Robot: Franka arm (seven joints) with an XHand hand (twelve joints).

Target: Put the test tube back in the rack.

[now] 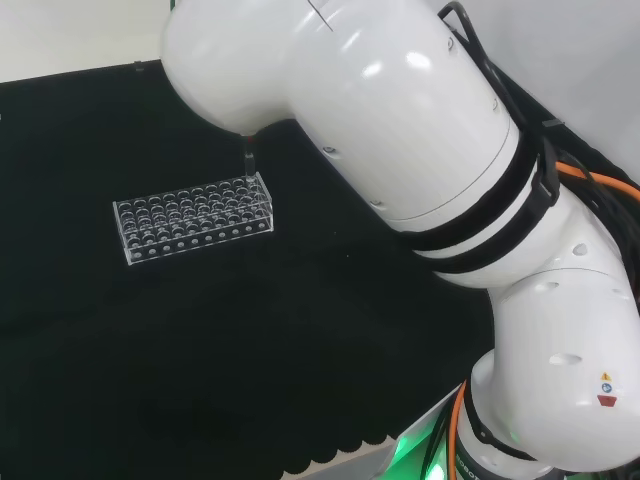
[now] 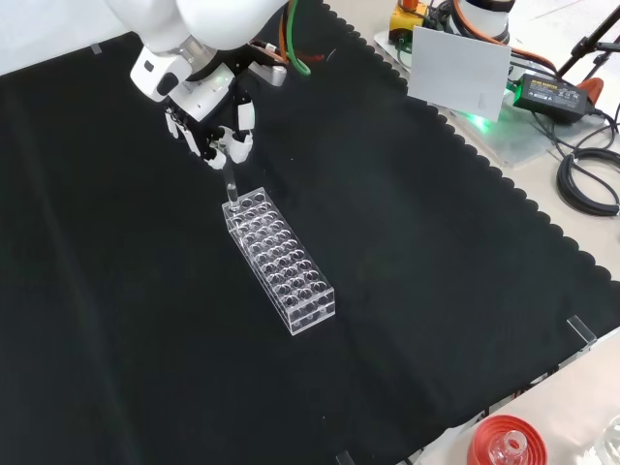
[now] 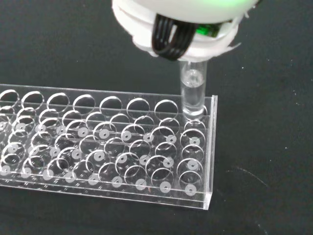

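Test tube [image 3: 193, 93], clear and hard to trace, hangs upright below the fingers [image 2: 239, 126], its tip at a corner hole of the clear rack [image 2: 279, 260]. Above, the hand [image 2: 215, 124] pinches its top, which the fingers hide.

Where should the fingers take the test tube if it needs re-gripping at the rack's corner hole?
Grip the test tube on its upper stem, coming from above. It stands upright with its lower end at the corner hole of the rack, so only the part above the rack is free; the hand already sits there.
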